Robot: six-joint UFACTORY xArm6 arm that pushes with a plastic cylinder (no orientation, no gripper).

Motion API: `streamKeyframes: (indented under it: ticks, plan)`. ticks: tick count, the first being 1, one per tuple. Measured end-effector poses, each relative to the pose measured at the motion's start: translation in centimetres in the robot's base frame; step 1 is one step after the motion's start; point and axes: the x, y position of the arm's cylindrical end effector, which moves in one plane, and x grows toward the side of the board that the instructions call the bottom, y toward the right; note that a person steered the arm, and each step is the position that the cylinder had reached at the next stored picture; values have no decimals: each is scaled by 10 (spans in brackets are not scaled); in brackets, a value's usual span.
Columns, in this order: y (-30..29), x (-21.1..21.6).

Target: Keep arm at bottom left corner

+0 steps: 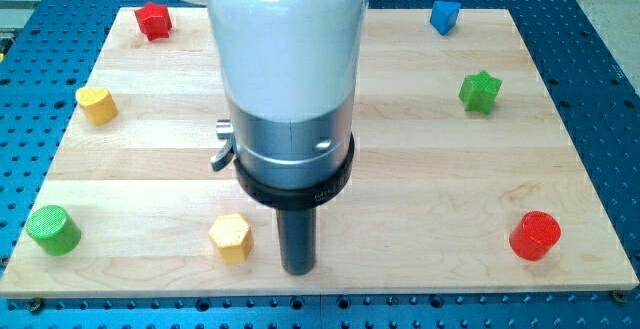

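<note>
Right now my tip [298,268] sits near the board's bottom edge, approx mid-width, just right of the yellow hexagonal block [231,237] w/o touching it. Target is the board's bottom left corner [25,287], well off toward the view's left and a touch lower. Green cylinder [52,230] stands just above that corner; yellow block lies btw me and it, so I'd judge the path runs under both. No pincer on this rod, so nothing clenched or held. Corner itself: bare pale wood, nothing on it.
</note>
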Motion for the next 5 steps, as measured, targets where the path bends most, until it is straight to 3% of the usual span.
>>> streamKeyframes:
  ticks: [1, 3, 4, 5]
  plan:
    - [-80, -1]
    - [-114, -130]
    - [-97, -103]
    - [-128, 0]
